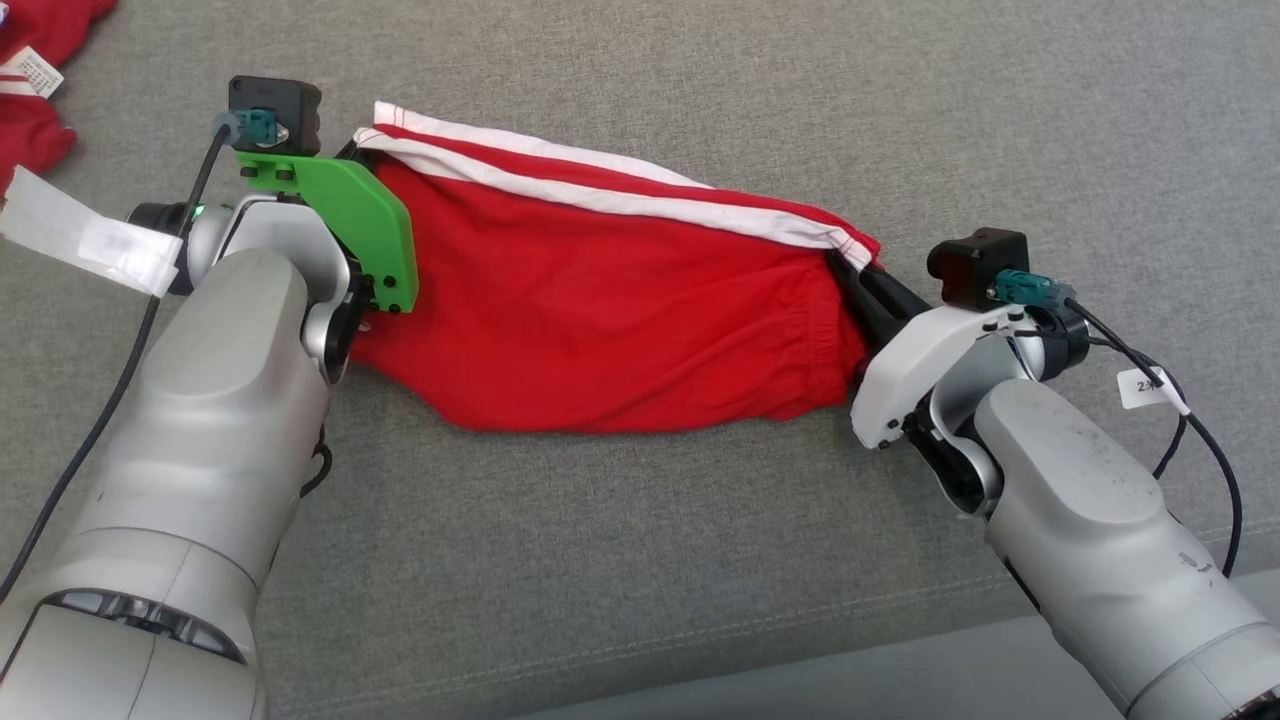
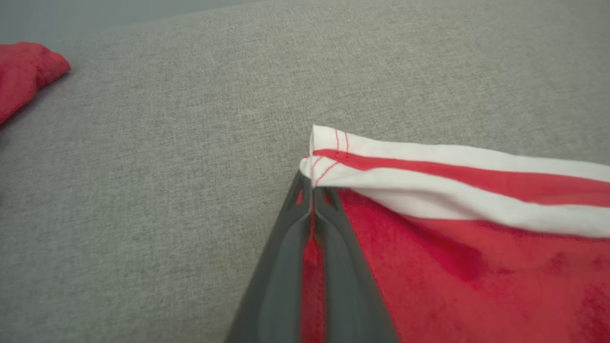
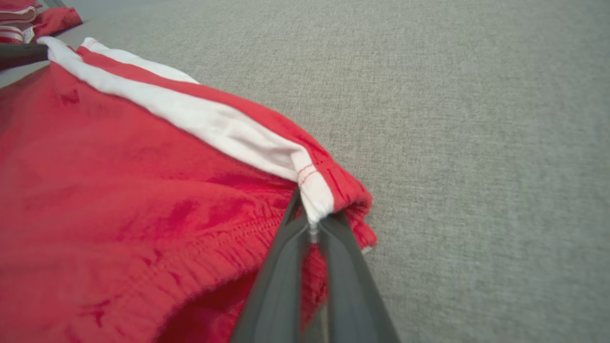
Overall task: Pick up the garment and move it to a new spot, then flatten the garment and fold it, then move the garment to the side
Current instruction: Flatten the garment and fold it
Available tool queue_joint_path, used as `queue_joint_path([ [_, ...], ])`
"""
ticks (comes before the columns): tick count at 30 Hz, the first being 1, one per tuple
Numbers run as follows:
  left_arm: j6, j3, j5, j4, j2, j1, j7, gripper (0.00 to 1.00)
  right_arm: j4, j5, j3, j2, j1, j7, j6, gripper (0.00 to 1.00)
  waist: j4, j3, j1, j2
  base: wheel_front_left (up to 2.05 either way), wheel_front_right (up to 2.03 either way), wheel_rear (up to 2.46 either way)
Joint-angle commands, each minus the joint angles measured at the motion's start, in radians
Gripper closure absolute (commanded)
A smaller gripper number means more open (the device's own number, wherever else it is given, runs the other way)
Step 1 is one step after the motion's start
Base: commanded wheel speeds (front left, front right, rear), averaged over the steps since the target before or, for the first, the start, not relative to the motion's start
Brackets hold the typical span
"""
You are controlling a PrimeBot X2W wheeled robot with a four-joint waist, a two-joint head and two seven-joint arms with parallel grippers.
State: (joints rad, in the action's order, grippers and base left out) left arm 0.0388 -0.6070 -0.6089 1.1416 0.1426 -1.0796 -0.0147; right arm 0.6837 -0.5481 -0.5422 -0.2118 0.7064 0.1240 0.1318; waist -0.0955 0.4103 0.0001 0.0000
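Note:
The garment (image 1: 600, 300) is red with white stripes along its far edge and is stretched between my two grippers over the grey cushion. At the garment's left end, my left gripper (image 1: 352, 152) is shut on the striped corner (image 2: 324, 157); its dark fingers (image 2: 286, 267) pinch red cloth between them. My right gripper (image 1: 850, 270) is shut on the right striped corner (image 3: 319, 195), by the gathered waistband (image 3: 214, 238). The cloth lies flat between the two ends, its lower edge touching the cushion.
Another red and white piece of clothing (image 1: 35, 70) lies at the far left corner, seen too in the left wrist view (image 2: 24, 71). The grey cushion (image 1: 700, 560) spreads all around, and its front edge runs along the bottom right. Cables trail from both wrists.

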Motion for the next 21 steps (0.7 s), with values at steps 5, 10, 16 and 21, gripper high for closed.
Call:
queue_joint_path([
  [5, -0.016, -0.006, 0.008, 0.052, -0.004, -0.044, -0.003, 0.62, 0.065, -0.028, -0.034, 0.01, 0.034, 0.031, -0.002, 0.13, -0.006, -0.001, -0.0001, 0.0, 0.0, 0.0, 0.0],
  [10, -0.012, -0.022, 0.015, 0.074, -0.017, -0.05, 0.034, 0.0, 0.11, -0.049, -0.044, 0.0, 0.05, 0.074, -0.002, 0.0, 0.002, -0.023, -0.0001, 0.0, 0.0, 0.0, 0.0],
  [16, 0.001, -0.028, 0.008, 0.081, -0.028, -0.023, 0.077, 0.0, 0.133, -0.067, -0.046, -0.026, 0.022, 0.102, -0.002, 0.0, 0.026, -0.065, -0.0001, 0.0, 0.0, 0.0, 0.0],
  [21, 0.023, -0.019, -0.017, 0.084, -0.045, 0.028, 0.097, 0.0, 0.126, -0.081, -0.04, -0.05, -0.019, 0.111, -0.002, 0.0, 0.046, -0.1, -0.0001, 0.0, 0.0, 0.0, 0.0],
])
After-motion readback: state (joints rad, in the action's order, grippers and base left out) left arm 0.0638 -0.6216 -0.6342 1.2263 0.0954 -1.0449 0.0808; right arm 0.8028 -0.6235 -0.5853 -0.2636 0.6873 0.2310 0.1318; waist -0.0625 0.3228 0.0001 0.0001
